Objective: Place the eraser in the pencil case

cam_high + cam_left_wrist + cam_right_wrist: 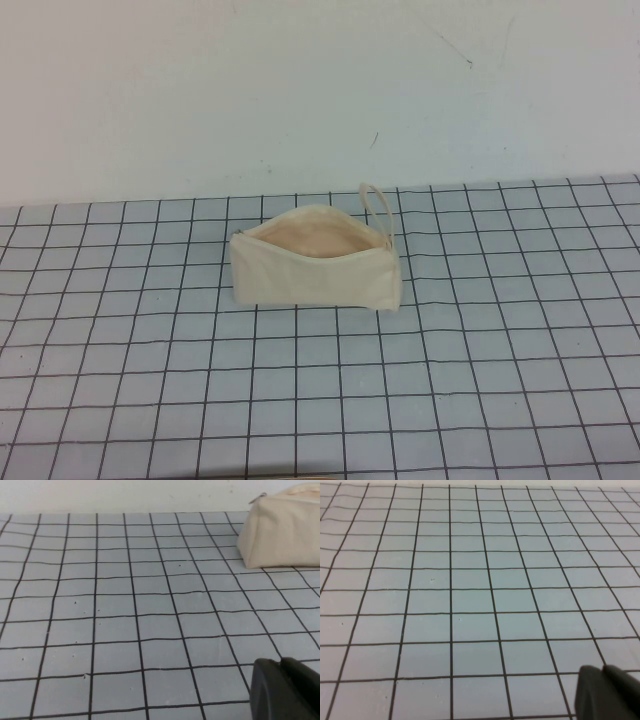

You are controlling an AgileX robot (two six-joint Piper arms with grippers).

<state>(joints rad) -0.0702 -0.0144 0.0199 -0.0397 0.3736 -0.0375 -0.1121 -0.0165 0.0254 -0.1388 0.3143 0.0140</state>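
Note:
The cream-white pencil case (315, 265) stands on the grid mat mid-table. Its zip is open, showing the peach lining, and its loop strap (377, 208) sticks up at the right end. Its closed end also shows in the left wrist view (282, 530). The eraser does not show in any view. My left gripper (282, 662) hangs low over bare mat, well short of the pencil case, with its dark fingers together and nothing between them. My right gripper (603, 669) is over bare mat, its fingers together and empty. Neither gripper shows in the high view.
A grey mat with a black grid (480, 380) covers the table up to a white wall (300, 90) behind. A thin tan strip (290, 477) shows at the very bottom edge of the high view; I cannot tell what it is.

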